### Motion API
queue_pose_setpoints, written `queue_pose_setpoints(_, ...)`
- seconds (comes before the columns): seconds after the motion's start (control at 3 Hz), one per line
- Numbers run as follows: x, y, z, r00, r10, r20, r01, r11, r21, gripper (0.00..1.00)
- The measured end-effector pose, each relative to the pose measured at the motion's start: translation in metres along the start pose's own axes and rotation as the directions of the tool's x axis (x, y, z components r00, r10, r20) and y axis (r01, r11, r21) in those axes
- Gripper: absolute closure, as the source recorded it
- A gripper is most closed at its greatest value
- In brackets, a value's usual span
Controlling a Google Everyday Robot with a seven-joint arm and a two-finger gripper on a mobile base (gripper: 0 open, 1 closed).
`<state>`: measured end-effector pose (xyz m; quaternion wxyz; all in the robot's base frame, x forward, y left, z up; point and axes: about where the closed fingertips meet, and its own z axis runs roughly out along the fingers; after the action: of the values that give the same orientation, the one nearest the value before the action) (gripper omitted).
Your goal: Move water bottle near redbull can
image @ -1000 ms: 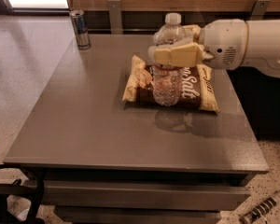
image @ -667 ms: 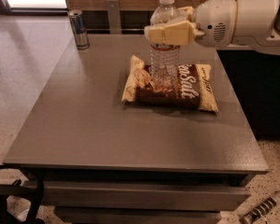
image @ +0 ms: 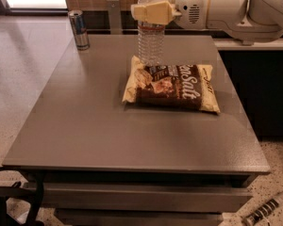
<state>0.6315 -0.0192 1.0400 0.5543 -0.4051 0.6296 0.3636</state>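
The water bottle [image: 150,40] is a clear ribbed plastic bottle, held upright in the air above the grey table [image: 94,117], over the far edge of a snack bag. My gripper [image: 152,12] is shut on the bottle's upper part, at the top centre of the camera view, with the white arm reaching in from the right. The bottle's cap is cut off by the top edge. The redbull can [image: 79,29] stands upright at the table's far left corner, well to the left of the bottle.
A brown and cream snack bag [image: 172,87] lies flat on the table right of centre, just below the bottle. A dark cabinet [image: 269,88] stands to the right of the table. A grey post [image: 114,15] stands behind the table's far edge.
My gripper has carried the water bottle, already in the air, left and away towards the table's far side, rising slightly. The can and the bag have not moved.
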Motion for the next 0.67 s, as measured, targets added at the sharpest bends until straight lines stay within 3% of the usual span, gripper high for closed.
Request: queue_pose_setpoints(0.67,-0.012,-0.037,0.054,0.997,-0.067,0.027,0.065,0.9956,0.067,1.00)
